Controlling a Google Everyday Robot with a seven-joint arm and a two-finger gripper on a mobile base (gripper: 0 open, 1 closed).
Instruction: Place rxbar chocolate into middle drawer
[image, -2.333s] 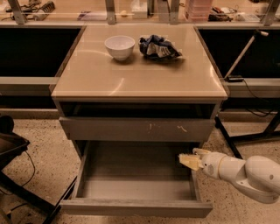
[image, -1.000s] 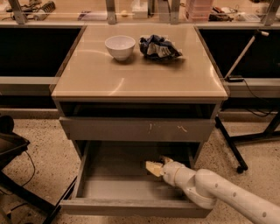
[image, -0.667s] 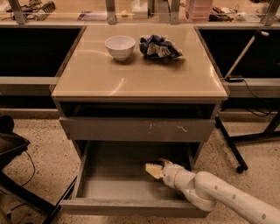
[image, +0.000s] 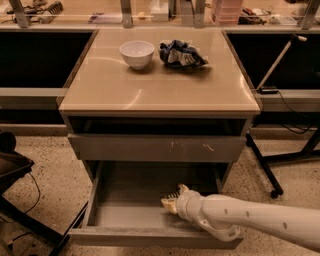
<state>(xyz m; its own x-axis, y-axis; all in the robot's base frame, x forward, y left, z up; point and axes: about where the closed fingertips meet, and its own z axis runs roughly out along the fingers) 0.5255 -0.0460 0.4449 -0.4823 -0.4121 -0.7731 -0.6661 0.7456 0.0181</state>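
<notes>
The middle drawer (image: 125, 212) is pulled open below the counter, showing its grey box interior and plain front panel (image: 150, 236). My gripper (image: 173, 198) is inside the drawer, low over its floor right of centre. The white arm (image: 250, 220) reaches in from the lower right over the front panel. The rxbar chocolate does not show anywhere; if it is at the gripper, it is hidden.
A closed grey drawer front with whitish scratches (image: 160, 148) sits above the open drawer. On the counter (image: 155, 85) stand a white bowl (image: 137, 53) and a blue-and-white foil snack bag (image: 181, 54). A black stand leg (image: 262, 167) is at the right, a dark chair base (image: 12, 170) at the left.
The arm has swung left from the drawer's right side to over its floor. Over the last second it has barely shifted.
</notes>
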